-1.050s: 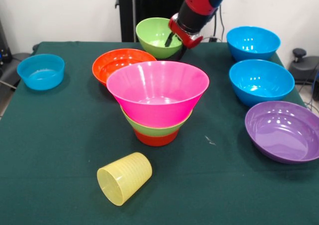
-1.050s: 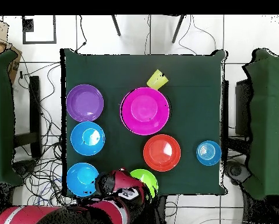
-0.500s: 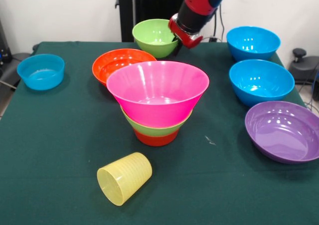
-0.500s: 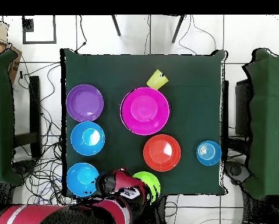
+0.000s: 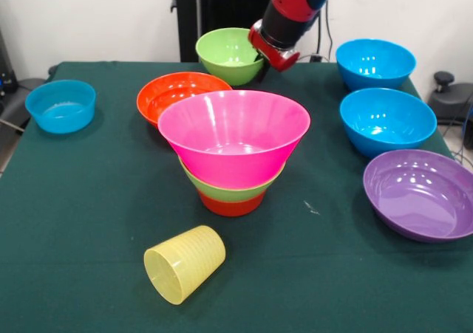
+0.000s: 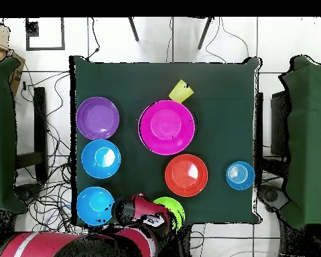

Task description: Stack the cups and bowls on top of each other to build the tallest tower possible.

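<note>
Centrally, tower (image 5: 233,156): flaring pink bowl over lime, orange.

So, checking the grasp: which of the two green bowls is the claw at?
The loose lime green bowl at the table's back edge; the other green one sits under the pink bowl.
</note>
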`<state>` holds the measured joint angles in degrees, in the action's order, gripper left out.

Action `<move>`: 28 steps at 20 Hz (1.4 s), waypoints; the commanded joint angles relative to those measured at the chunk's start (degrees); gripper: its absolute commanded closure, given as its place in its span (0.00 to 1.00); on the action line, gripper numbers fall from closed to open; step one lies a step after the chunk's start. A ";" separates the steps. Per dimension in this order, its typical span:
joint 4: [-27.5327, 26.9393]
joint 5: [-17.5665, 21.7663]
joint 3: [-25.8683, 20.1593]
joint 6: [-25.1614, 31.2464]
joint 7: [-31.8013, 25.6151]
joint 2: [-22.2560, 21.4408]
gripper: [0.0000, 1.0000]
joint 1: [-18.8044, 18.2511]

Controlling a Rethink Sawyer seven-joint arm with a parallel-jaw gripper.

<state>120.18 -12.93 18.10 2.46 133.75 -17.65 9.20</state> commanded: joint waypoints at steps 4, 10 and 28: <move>-6.46 3.46 -5.58 7.03 0.62 0.25 1.00 1.04; -8.50 7.00 -1.51 14.57 -2.12 -4.55 1.00 2.43; -15.13 14.69 -1.18 24.08 -3.34 -12.21 1.00 0.31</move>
<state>112.92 -1.49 20.54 19.62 133.76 -27.83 10.55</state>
